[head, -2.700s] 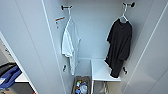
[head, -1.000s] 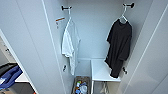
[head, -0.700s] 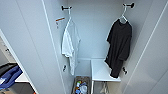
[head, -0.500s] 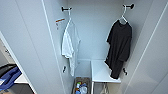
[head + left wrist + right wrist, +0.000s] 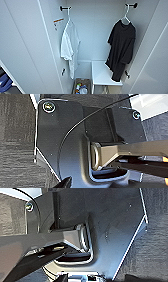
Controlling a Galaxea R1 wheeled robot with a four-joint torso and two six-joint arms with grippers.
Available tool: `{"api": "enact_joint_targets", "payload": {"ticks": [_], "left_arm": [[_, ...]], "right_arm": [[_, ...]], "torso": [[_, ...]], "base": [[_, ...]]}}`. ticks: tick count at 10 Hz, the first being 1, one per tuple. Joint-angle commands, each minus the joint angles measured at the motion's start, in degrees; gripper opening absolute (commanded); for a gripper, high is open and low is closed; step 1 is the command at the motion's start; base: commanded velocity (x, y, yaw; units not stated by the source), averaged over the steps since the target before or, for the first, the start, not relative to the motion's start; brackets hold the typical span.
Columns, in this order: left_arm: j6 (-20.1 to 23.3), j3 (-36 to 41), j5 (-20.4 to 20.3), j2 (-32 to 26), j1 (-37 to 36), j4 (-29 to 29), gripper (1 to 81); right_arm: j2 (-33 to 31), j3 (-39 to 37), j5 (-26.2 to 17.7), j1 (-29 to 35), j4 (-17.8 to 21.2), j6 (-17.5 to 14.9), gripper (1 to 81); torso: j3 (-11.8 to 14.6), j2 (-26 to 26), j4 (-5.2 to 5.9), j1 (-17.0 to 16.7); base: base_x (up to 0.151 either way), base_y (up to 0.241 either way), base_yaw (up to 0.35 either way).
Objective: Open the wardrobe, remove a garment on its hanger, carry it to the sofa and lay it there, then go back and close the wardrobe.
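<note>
Head view: wardrobe open, both doors swung wide, interior fully exposed. Black T-shirt hung on the right side of the interior, on a thin white hanger whose hook sat over a black wall hook near the top right corner. Shirt draped straight down, long axis vertical, hem reaching just over the right edge of a white shelf low in the wardrobe. White T-shirt on its own hanger hung from the other black hook at the upper left of the interior, well apart from the black one. Orange-and-white label stuck on the left inner wall beside it. Basket of mixed items on the wardrobe floor, left of the shelf. Blue object at the lower left, outside the left door.

Wrist views: dark mounting plates and jointed bars over grey carpet; both tools open. No tool near the garment in the head view.

Judged from the layout: opening step done, garment not yet taken. Hanger hook up and to the right of centre, so likely nearer the right arm; lifting the hook up off the wall peg looked like the relation that mattered.
</note>
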Motion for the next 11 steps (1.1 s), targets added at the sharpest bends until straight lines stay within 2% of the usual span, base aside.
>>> {"api": "enact_joint_targets", "payload": {"ticks": [1,11], "left_arm": [[0.15,0.15,3.0,-0.16,-0.83,0.87,81.1],[0.24,0.15,2.91,-0.25,-0.48,0.87,81.1]], "right_arm": [[-0.12,0.08,-2.55,1.48,0.42,-0.11,81.1],[-0.21,0.08,-2.47,1.57,0.33,-0.11,81.1]], "torso": [[0.0,0.02,0.0,0.01],[0.0,0.0,0.0,0.01]], "base": [[0.086,0.0,0.0],[0.086,0.0,0.0]]}}
